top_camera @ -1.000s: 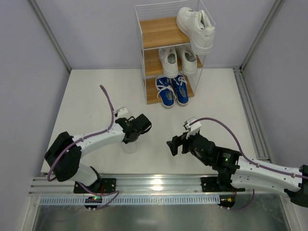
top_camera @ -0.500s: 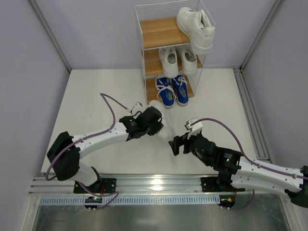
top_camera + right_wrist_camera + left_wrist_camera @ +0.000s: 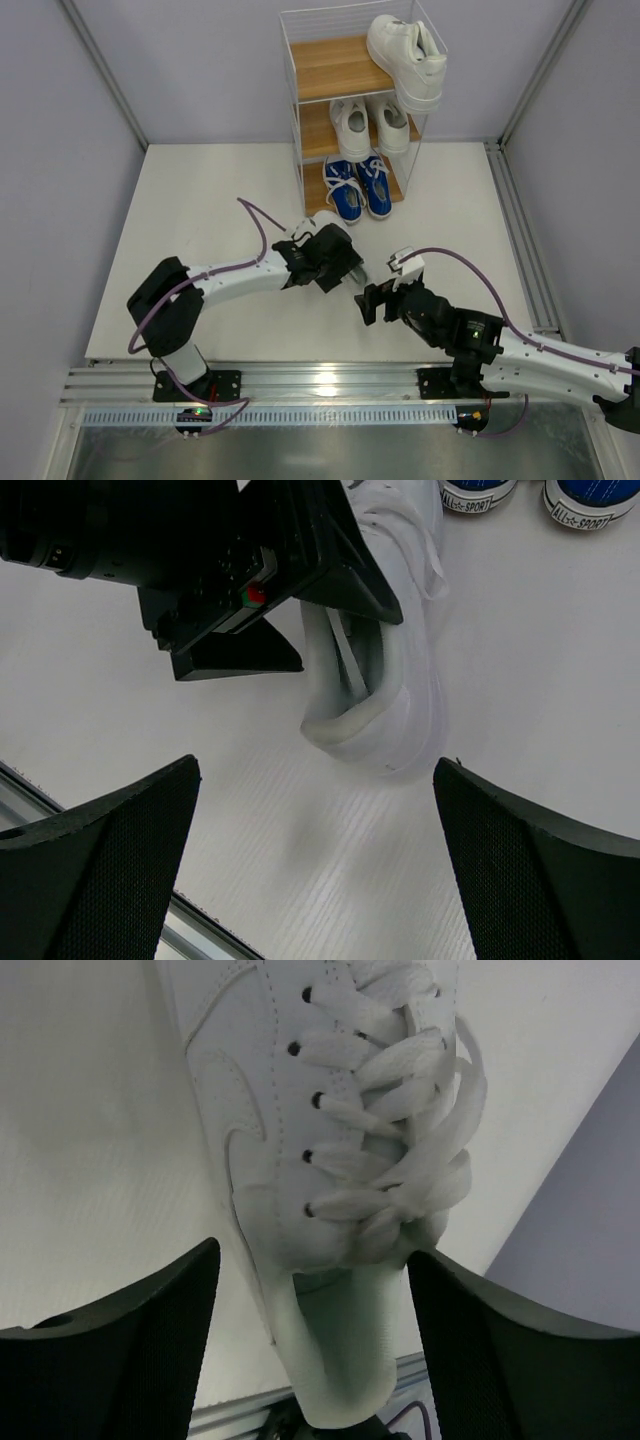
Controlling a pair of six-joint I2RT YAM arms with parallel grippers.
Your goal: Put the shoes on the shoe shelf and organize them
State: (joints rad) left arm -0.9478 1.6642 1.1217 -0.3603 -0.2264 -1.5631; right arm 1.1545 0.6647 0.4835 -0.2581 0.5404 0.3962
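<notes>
- We see the loose white shoe [image 3: 300, 1130] on the white table [image 3: 200, 200], just in front of the shoe shelf [image 3: 325, 68] and between the two arms.
- It is a low, all-white lace-up sneaker with flat white laces through dark eyelets, stitched side panels and a padded collar around an open heel.
- In the right wrist view its toe points toward the shelf and its heel toward the camera.
- The left gripper [image 3: 312, 1270] hangs over the shoe's heel with its jaws spread. One black finger [image 3: 150, 1330] stands clear on one side, and the other is just beside the tongue and laces.
- We cannot tell whether that second finger touches the shoe; nothing is clamped.
- The right gripper [image 3: 368, 300] sits near the heel of the shoe. Its jaws are wide apart with nothing between them.
- The shelf has a thin white wire frame and three light-brown boards.
- On its top board a single white shoe [image 3: 407, 55] takes the right half and overhangs the front edge; the left half shows bare wood.
- On the middle board a white pair [image 3: 370, 125] stands side by side.
- On the bottom board is the blue pair [image 3: 360, 187], with white laces and white-rimmed heels that stick out past the front edge. The heels read "ALL SPORT" in the right wrist view.
</notes>
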